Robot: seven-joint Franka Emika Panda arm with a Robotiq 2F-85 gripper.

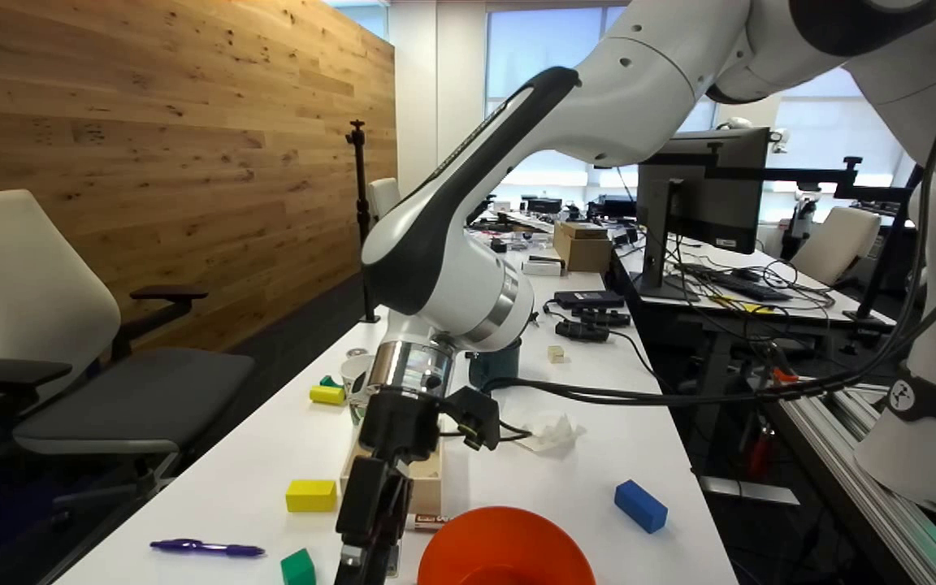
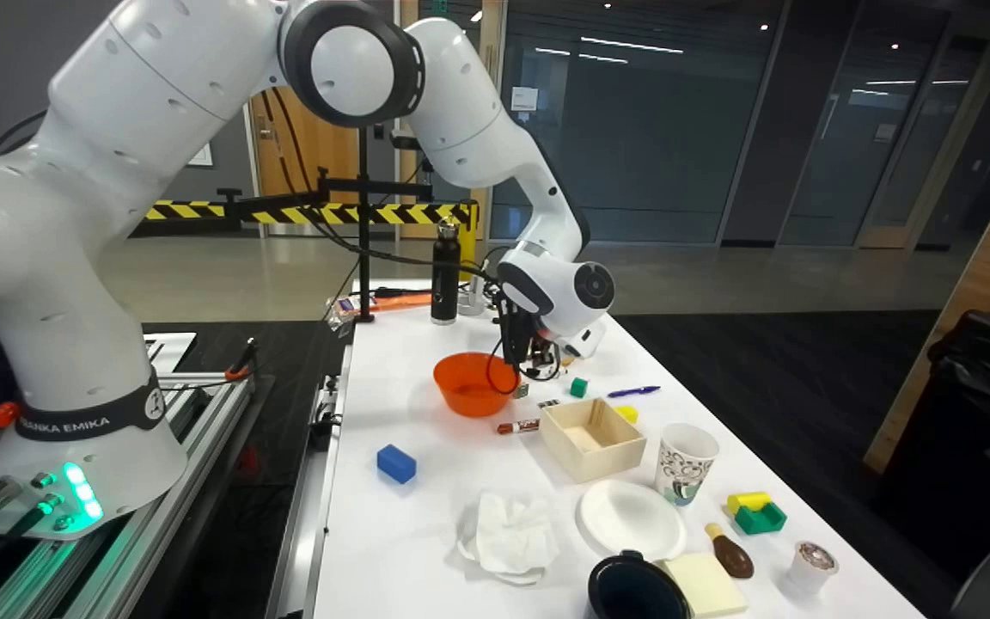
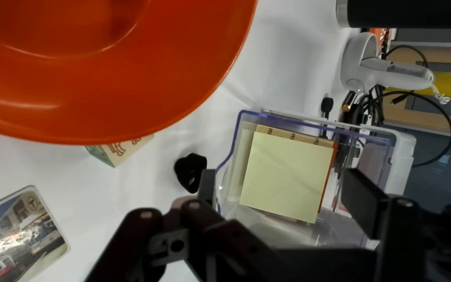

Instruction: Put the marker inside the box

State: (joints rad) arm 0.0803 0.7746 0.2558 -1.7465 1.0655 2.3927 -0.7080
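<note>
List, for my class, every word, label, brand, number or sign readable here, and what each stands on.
"FRANKA EMIKA": the robot's black base band.
"T", in a circle: the photo card.
Too small or blurred to read: the print on the marker, along the robot arm, on the brown strip beside the sticky notes, and on the posted white sheet.
I can read no numbers.

Has a knotty wood-plank wall point(image 1: 175, 138) behind a grey-seated office chair point(image 1: 135, 398) and bright shaded windows point(image 1: 529, 45) at the far end. Shows, in an exterior view, dark carpet point(image 2: 787, 378), a glossy pale floor point(image 2: 675, 284), a wooden door point(image 2: 332, 142) and glass partitions point(image 2: 632, 129) reflecting strip lights point(image 2: 631, 45).
</note>
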